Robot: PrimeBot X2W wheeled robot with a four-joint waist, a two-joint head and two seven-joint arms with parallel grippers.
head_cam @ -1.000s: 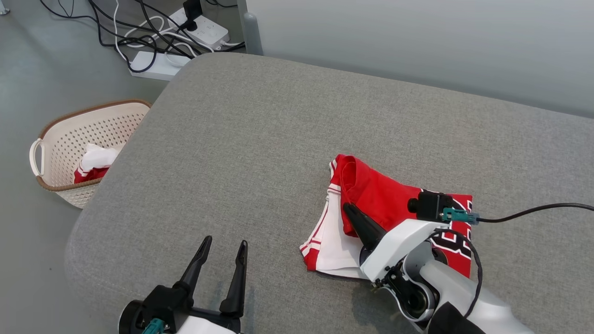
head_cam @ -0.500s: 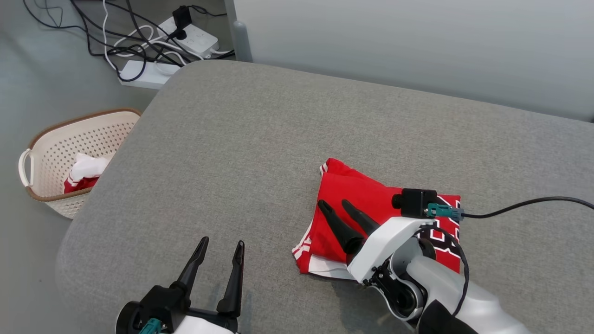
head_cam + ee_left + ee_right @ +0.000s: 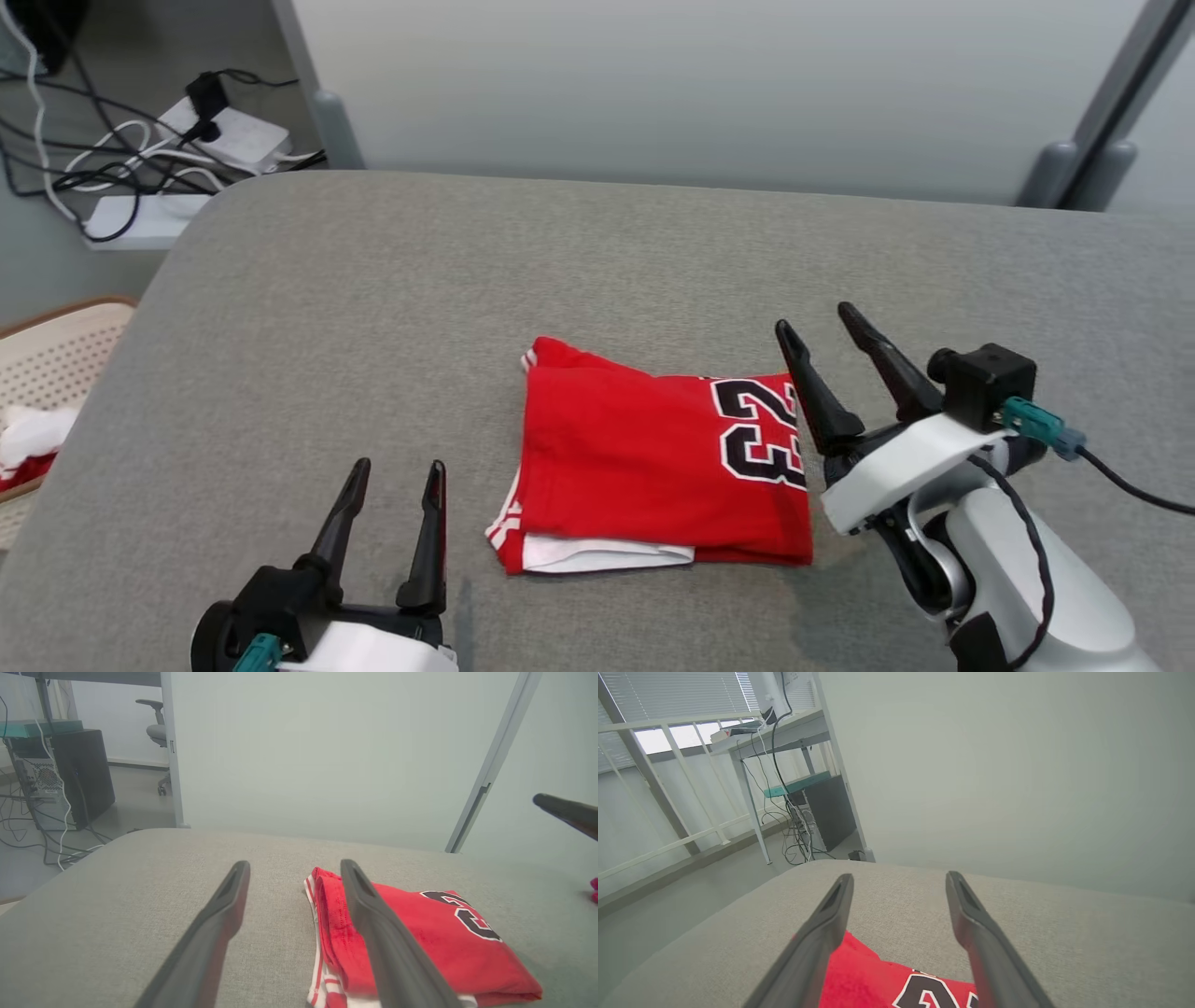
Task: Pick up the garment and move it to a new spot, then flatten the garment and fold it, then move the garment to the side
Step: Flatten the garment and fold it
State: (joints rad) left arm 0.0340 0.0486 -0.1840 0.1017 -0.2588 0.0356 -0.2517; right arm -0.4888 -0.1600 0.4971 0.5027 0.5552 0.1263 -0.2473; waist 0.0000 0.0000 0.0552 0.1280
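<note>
The garment (image 3: 644, 457) is a red jersey with a black-and-white 23, folded into a flat rectangle on the grey cushioned surface (image 3: 373, 308); a white layer peeks out at its near edge. My right gripper (image 3: 814, 317) hovers open just past the garment's right edge, holding nothing. My left gripper (image 3: 397, 465) stands open near the front, to the garment's left, also empty. The left wrist view has the garment (image 3: 420, 933) behind the right finger. The right wrist view looks level across the surface, with the garment (image 3: 887, 984) low between its open fingers.
A cream laundry basket (image 3: 47, 355) with red and white cloth sits on the floor at the left. Power strips and cables (image 3: 177, 159) lie on the floor beyond the back left corner. A pale wall panel (image 3: 653, 84) backs the surface.
My right gripper has opened, let go of the garment and pulled back to its right edge; the folded flap now lies flat. The head camera has swung rightward. The left gripper has moved a little.
</note>
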